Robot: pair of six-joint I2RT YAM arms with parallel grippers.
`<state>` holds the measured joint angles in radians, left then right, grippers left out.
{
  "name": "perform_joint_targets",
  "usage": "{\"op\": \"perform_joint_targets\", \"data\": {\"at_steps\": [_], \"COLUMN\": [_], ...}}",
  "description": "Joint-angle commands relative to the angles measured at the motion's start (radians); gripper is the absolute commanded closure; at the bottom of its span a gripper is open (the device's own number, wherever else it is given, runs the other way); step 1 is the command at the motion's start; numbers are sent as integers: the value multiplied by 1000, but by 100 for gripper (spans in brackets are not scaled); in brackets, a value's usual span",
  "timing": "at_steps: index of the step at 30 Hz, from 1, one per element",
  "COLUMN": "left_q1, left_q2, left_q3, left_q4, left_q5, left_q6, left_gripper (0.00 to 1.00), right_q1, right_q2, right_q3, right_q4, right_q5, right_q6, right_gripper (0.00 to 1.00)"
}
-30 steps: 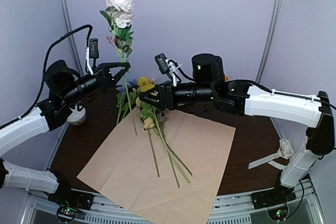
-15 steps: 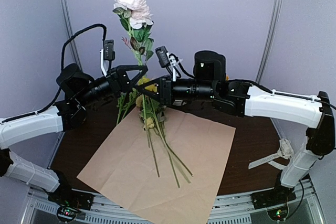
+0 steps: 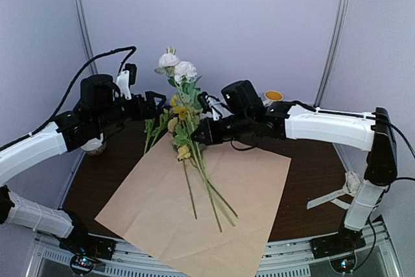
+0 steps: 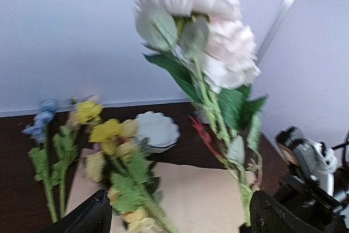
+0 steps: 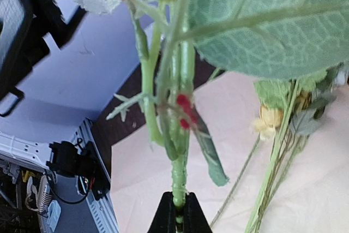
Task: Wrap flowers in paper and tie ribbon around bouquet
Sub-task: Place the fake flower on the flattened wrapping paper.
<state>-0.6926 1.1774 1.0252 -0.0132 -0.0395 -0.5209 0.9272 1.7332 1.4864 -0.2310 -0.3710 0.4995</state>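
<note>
Containers: a white bowl (image 3: pixel 95 145) stands on the table (image 3: pixel 311 167) at the far left, largely hidden behind the left arm; its contents cannot be seen. A small white cup (image 3: pixel 273 96) stands at the back behind the right arm, with something orange-yellow showing at its top. The left wrist view shows a white scalloped dish (image 4: pixel 157 130) behind the yellow blossoms. Its inside is not visible, and I cannot tell which of the two vessels it is.

Task items: the paper (image 3: pixel 253 186) lies flat on the table, peach-tan side up, turned so that one corner points at the near edge. The flowers (image 3: pixel 194 167) lie on it. Their long axis runs diagonally, with blossoms at the paper's far edge and cut stem ends pointing near and right. A blue-flowered stem (image 3: pixel 150 135) lies just off the paper's far left edge, on the bare table. The ribbon (image 3: pixel 334 197) lies on the table at the right, well apart from the paper.

A separate white flower (image 3: pixel 178 71) stands nearly upright above the bunch, blossoms up and leaning slightly left, cut end down.

Grippers: the right gripper (image 3: pixel 196 133) is clamped on the lower stem of the white flower, its fingers (image 5: pixel 188 214) pinched tight on the green stalk. The left gripper (image 3: pixel 157 102) stands released, jaws spread wide and grasping nothing, just left of the white flower and level with its leaves.
</note>
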Motion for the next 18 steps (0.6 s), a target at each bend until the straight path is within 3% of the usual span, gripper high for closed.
{"op": "perform_joint_targets", "data": {"at_steps": [1, 6, 13, 18], "left_q1": [104, 227, 269, 314], "left_q2": [3, 77, 212, 339], "left_q3": [-20, -49, -38, 2], "left_q4": [-270, -342, -373, -383], "left_q5": [-253, -229, -229, -190], "left_q6": [60, 39, 85, 121], "left_gripper": [9, 10, 10, 15], "right_q1": [7, 8, 7, -2], "right_q2": [88, 215, 339, 389], "right_q3": [-2, 66, 178, 239], "right_q4": [-153, -199, -279, -345], "right_q5": [-2, -32, 33, 69], "right_q6": [65, 93, 66, 62], "right_gripper": [100, 100, 99, 74]}}
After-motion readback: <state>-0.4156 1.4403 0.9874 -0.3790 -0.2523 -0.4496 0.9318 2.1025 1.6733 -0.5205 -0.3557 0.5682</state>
